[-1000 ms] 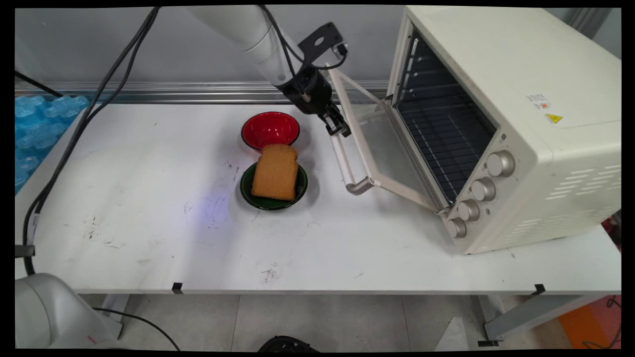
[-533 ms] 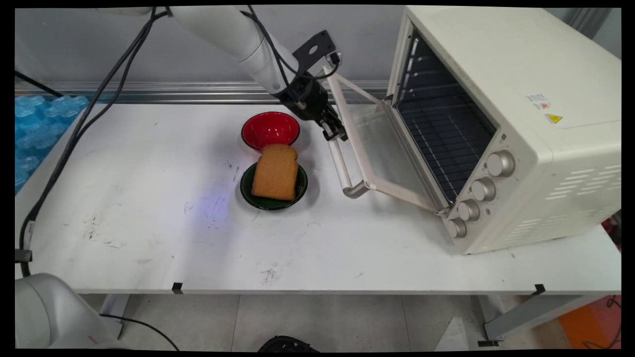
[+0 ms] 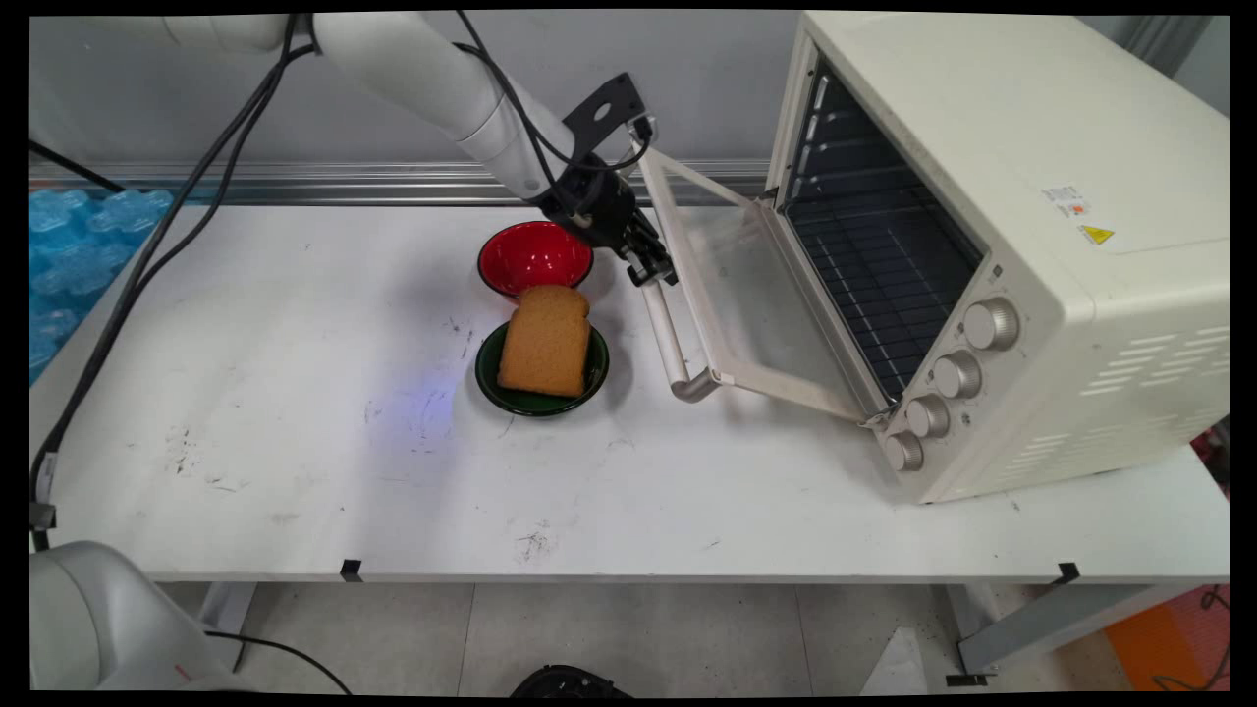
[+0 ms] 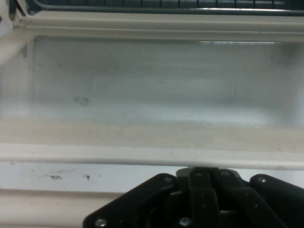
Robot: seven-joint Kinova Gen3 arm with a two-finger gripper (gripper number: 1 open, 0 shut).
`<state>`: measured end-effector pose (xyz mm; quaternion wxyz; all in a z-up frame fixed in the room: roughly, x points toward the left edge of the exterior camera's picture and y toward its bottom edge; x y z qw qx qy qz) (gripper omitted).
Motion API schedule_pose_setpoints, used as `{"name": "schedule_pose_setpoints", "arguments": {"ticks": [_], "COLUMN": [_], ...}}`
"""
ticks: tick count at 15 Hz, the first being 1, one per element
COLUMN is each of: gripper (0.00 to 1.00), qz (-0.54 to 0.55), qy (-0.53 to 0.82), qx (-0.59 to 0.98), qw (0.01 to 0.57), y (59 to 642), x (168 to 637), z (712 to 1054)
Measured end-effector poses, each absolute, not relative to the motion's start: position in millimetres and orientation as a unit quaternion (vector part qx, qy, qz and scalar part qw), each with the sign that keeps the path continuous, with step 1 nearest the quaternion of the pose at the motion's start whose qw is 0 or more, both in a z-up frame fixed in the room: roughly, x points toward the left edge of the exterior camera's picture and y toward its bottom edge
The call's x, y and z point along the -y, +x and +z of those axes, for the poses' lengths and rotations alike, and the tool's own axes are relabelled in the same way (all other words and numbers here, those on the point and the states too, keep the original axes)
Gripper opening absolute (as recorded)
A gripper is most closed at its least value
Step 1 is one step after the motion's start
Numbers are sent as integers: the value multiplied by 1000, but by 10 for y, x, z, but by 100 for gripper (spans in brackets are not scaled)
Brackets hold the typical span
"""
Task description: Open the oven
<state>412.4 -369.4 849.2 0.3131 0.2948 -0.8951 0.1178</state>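
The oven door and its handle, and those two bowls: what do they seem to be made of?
The oven door looks like clear glass in a cream painted metal frame; the table shows through it. Its handle seems brushed metal, a pale tube with a dull sheen. The red bowl and the green bowl look glossy, perhaps glazed ceramic or plastic.

The arm [image 3: 432,74] is a smooth white tube ending in a black wrist with a flat black bracket [image 3: 604,108] pierced by holes. Black cables [image 3: 167,236] hang from it. Small silver screws stud the gripper [image 4: 197,190] linkage.
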Motion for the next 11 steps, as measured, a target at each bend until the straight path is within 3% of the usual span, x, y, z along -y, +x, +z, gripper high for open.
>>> {"name": "schedule_pose_setpoints", "arguments": {"ticks": [11], "gripper": [0], "qz": [114], "qy": [286], "qx": [896], "qw": [319], "y": [4310], "x": [3616], "z": [8430]}}
